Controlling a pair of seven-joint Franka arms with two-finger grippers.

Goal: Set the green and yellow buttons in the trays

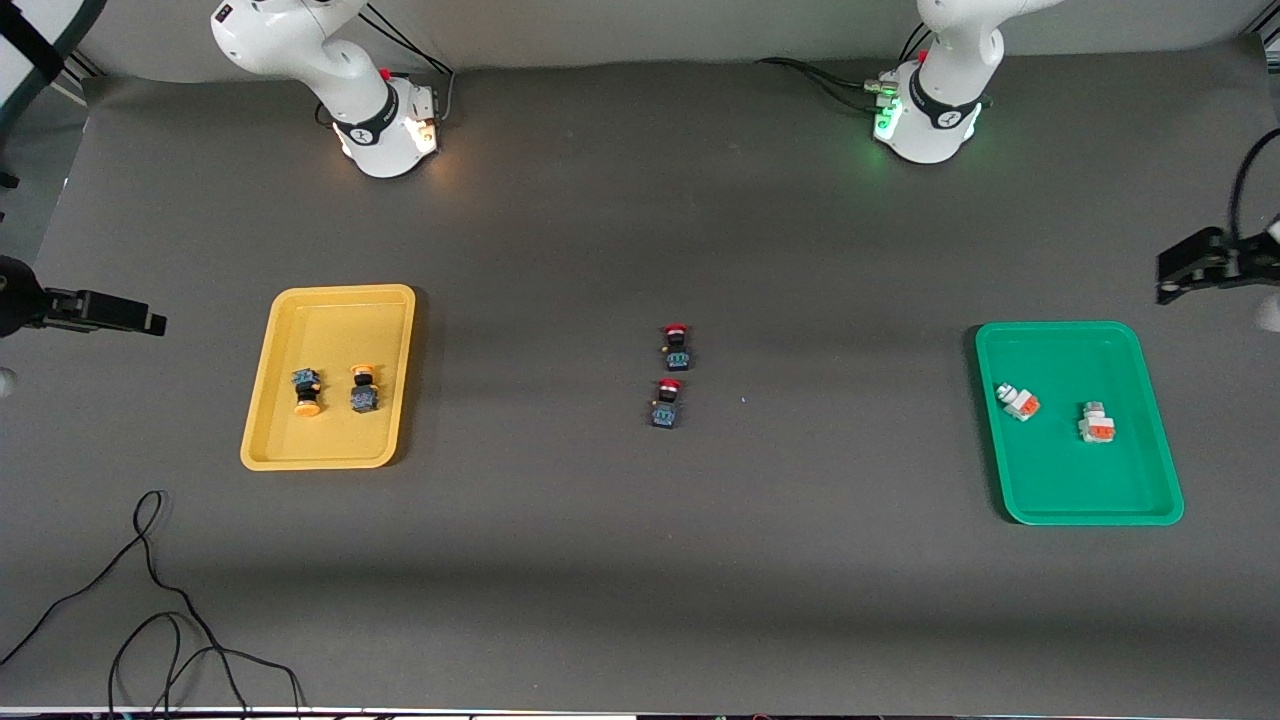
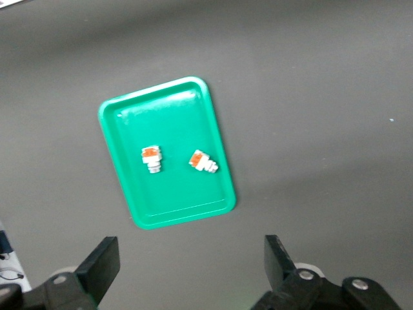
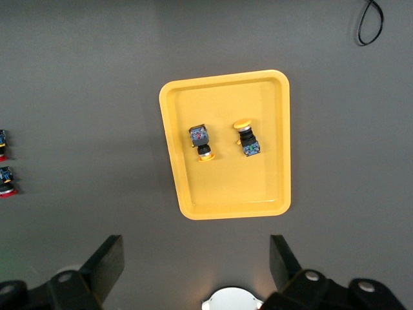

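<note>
The yellow tray [image 1: 335,330] lies toward the right arm's end of the table and holds two dark switches with orange-yellow caps [image 1: 306,391] [image 1: 363,389]. The green tray [image 1: 1060,480] lies toward the left arm's end and holds two white switches with orange-red patches [image 1: 1018,401] [image 1: 1097,423]. My left gripper [image 2: 191,258] is open and empty, high over the table's edge by the green tray [image 2: 174,194]; it also shows in the front view [image 1: 1195,265]. My right gripper [image 3: 197,258] is open and empty, high by the yellow tray [image 3: 226,187]; it also shows in the front view [image 1: 100,312].
Two dark switches with red caps [image 1: 677,346] [image 1: 667,402] lie on the mat mid-table between the trays. A loose black cable [image 1: 150,600] lies near the front camera at the right arm's end. The arm bases [image 1: 390,130] [image 1: 930,125] stand along the table's robot edge.
</note>
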